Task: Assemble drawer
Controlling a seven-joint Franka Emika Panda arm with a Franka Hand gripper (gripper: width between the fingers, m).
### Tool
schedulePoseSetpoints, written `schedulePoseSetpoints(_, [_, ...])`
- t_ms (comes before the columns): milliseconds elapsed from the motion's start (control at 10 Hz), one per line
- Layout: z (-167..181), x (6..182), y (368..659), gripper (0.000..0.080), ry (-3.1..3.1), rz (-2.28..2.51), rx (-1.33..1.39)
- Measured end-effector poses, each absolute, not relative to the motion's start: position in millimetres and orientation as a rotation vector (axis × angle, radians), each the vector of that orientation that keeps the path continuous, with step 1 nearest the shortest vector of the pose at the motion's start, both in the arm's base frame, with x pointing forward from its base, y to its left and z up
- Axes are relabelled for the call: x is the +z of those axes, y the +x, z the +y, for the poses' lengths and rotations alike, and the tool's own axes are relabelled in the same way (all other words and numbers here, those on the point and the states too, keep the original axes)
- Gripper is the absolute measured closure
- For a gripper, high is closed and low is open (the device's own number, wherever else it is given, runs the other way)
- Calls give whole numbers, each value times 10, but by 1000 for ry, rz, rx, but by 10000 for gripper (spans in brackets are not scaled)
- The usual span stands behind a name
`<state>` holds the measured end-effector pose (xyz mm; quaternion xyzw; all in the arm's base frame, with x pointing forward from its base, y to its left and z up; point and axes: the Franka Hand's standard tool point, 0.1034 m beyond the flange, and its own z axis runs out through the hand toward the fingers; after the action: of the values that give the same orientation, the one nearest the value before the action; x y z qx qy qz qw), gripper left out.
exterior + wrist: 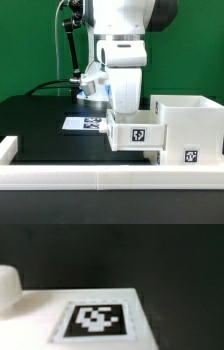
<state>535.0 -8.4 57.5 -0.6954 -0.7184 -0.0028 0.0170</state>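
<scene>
In the exterior view the tall white casing (186,118) of the drawer stands at the exterior view's right, with a tag low on its front (190,156). A small white tray (135,132) with a tag on its face sits against the casing's left side, above the table. My gripper (127,108) is straight above this tray and its fingertips are hidden behind it. The wrist view shows a flat white face with a tag (97,318) close below the camera and a rounded white edge (8,287) beside it. No fingers show there.
The long low white rail (100,178) runs across the front of the black table (40,125). The marker board (83,124) lies flat to the left of the gripper. A black cable (68,50) hangs at the back left.
</scene>
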Motion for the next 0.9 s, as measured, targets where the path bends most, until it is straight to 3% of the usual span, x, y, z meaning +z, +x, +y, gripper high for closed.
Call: schedulePoseSetpoints(900, [-34,565,5370,755,-2161,-2241,-23])
